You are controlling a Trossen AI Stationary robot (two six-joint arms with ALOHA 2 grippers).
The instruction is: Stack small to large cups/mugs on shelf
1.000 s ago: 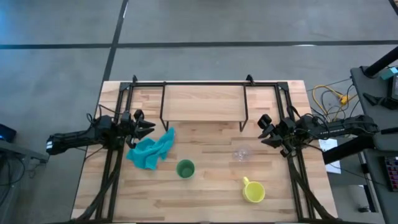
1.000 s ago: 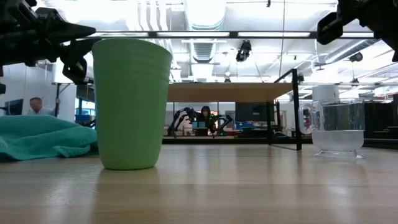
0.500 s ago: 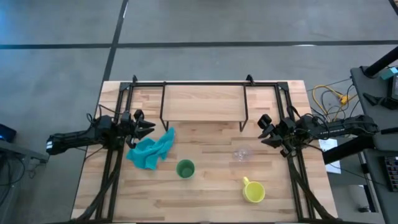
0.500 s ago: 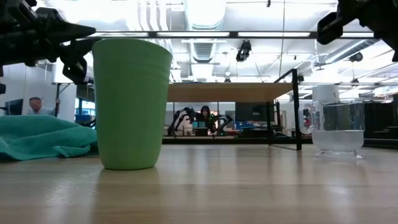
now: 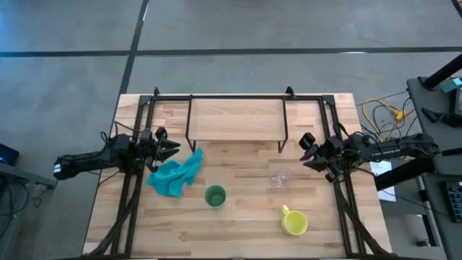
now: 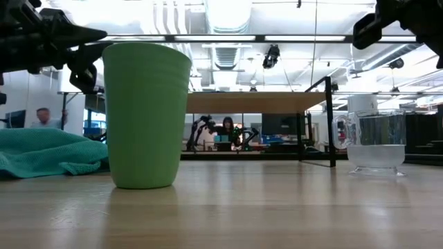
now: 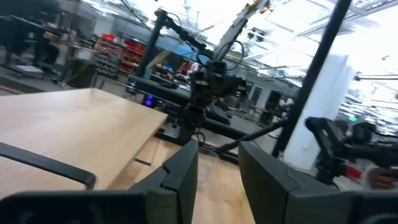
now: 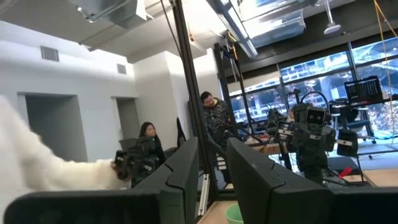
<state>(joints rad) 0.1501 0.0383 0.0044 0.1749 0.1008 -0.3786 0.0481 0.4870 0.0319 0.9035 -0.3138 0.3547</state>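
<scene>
Evidently nothing is grasped yet: all three vessels stand on the table [image 5: 238, 231] in front of the shelf [image 5: 237, 119], whose plank top is bare. The glass cup [image 5: 280, 178] stands nearest the shelf, just off its right front leg; the green cup [image 5: 215, 196] stands further out from the shelf's front edge; the yellow mug [image 5: 294, 222] is furthest from it, out beyond the glass cup. A teal cloth [image 5: 175, 175] lies crumpled off the shelf's left front corner.

The left gripper [image 5: 167, 147] hovers beside the shelf's left end, above the cloth, fingers spread with nothing between them. The right gripper [image 5: 309, 153] hangs beside the shelf's right end, also parted and empty, close to the glass cup.

To do this well, I judge the largest vessel should reach the shelf first, so the others can nest inside. The green cup is upright with no handle, so a rim or side pinch suits it. Descend clear of the cloth, close gently, lift high enough to pass the shelf's front rail, and set it flat near the plank's middle.
</scene>
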